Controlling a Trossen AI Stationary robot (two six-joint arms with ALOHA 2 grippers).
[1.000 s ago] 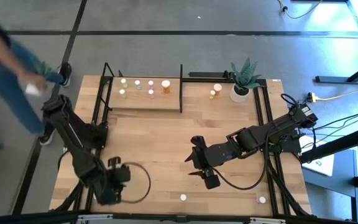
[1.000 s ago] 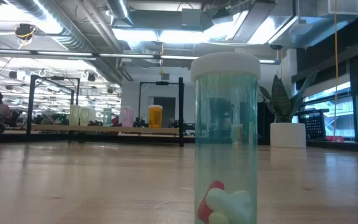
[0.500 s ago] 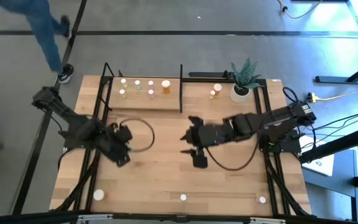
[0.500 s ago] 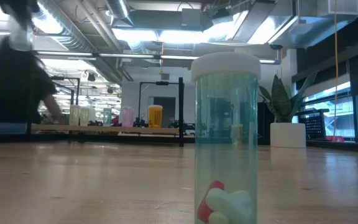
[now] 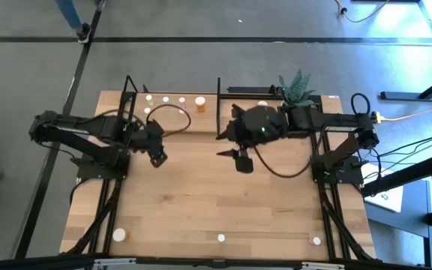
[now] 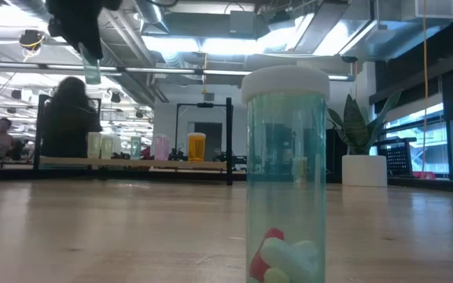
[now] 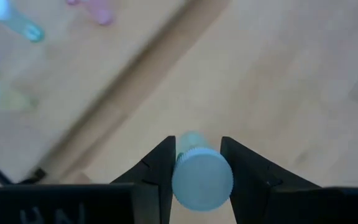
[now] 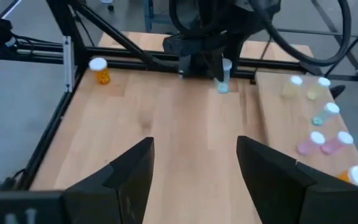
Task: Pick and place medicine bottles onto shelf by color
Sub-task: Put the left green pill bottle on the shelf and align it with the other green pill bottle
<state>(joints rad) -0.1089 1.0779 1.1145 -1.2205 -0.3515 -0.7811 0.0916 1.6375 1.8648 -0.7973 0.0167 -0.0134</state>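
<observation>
Half done, or near it, at a guess. Spreads wide, as table [image 5: 201, 195], with three loose bottles well apart along the near edge. Lies at the far left corner, as shelf [image 5: 178, 120], paler board in a black frame, already carrying a row of small white-capped bottles [image 5: 165, 99] with an orange one [image 5: 199, 103] at the end nearest the upright bar; pale green and pink among the rest, sorting too small to check. Hangs over bare table just in front of the shelf's front edge, as left gripper [image 5: 158, 156], pinching a green bottle [image 7: 202, 180] below its white cap, bottle clear of the wood and not yet on the board. Hovers near the middle of the table, beside the upright bar, as right gripper [image 5: 240, 159], fingers spread and holding nothing. Leaves for later an orange bottle [image 5: 118, 235] at the near left, a teal bottle [image 6: 285, 173] with pills inside at the near middle, and a third bottle [image 5: 316, 241] at the near right, colour hard to tell. Shows one more white cap [image 5: 262, 103] near the plant [image 5: 297, 88], mostly hidden by the right arm.
</observation>
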